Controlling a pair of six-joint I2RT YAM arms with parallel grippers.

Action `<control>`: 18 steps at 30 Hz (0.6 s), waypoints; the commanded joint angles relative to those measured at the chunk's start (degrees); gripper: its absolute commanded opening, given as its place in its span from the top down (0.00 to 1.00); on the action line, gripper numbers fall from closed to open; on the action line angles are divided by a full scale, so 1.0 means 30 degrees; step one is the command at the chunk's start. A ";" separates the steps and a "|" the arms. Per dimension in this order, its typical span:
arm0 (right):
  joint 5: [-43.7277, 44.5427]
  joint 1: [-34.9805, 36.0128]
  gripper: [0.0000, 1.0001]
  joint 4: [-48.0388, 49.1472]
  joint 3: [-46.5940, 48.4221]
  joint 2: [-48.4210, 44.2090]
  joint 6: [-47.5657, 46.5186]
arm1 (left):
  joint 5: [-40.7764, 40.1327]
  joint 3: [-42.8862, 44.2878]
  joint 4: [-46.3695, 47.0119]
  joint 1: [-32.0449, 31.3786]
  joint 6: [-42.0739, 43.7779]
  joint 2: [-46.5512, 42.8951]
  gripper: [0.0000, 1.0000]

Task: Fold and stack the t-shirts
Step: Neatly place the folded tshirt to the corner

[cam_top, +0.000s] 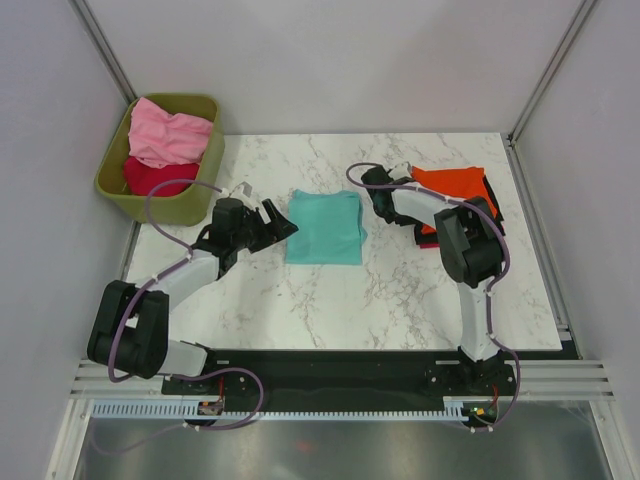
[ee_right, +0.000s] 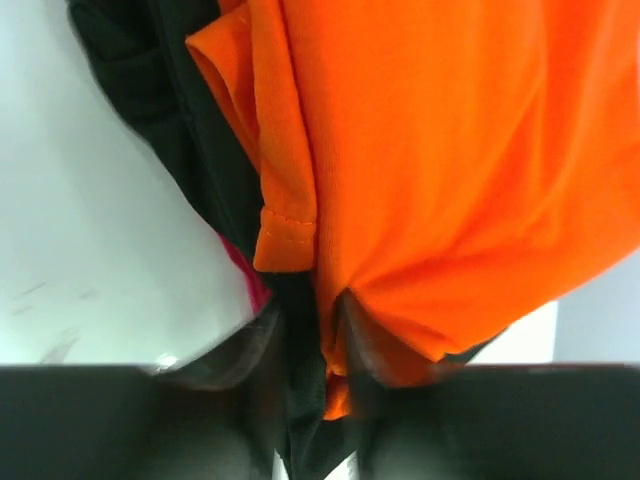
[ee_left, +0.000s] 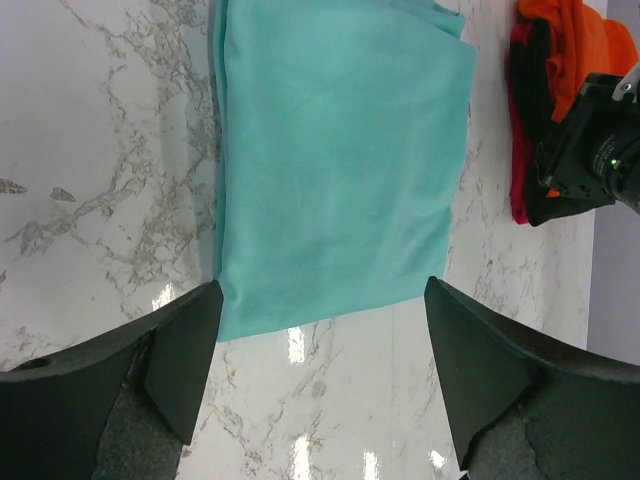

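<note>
Marble table (cam_top: 400,290): olive bin (cam_top: 108,182) at the far left corner holds the pink shirt (cam_top: 170,135) and the crimson shirt (cam_top: 155,180), both unfolded. The teal shirt (cam_top: 325,228) lies folded flat mid-table, near square, so its long axis hardly matters. The orange shirt (cam_top: 455,185) tops a stack at far right, over the black shirt (ee_right: 140,70). Left gripper (cam_top: 278,220) is spread wide and empty, just beside the teal shirt's left edge; the shirt lies straight ahead of its fingers, with the stack beyond, so the left arm is nearer. Right gripper (ee_right: 305,345) is at the stack's left edge. It has black cloth between its fingers, but it's blurred and I can't tell whether they are opening.
</note>
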 commanded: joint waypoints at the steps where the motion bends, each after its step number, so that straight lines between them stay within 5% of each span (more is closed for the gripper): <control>1: -0.2821 0.0267 0.58 0.0418 0.0165 -0.1404 0.0905 | -0.0063 0.0739 0.0135 -0.0113 0.0154 0.0254 0.10; 5: -0.3906 0.0355 0.46 0.1703 -0.1090 -0.4003 0.1139 | -0.0737 0.0507 0.0018 -0.0084 0.0038 -0.0038 0.00; 14: -0.9429 0.0501 0.29 0.7651 -0.5282 -0.9109 0.1987 | -0.1703 -0.0258 0.1454 0.0532 -0.0227 -0.0392 0.01; 18: -1.3355 0.0472 0.02 0.9555 -0.5606 -0.8819 0.2896 | -0.1621 0.0794 0.1601 0.0473 -0.0403 0.1449 0.01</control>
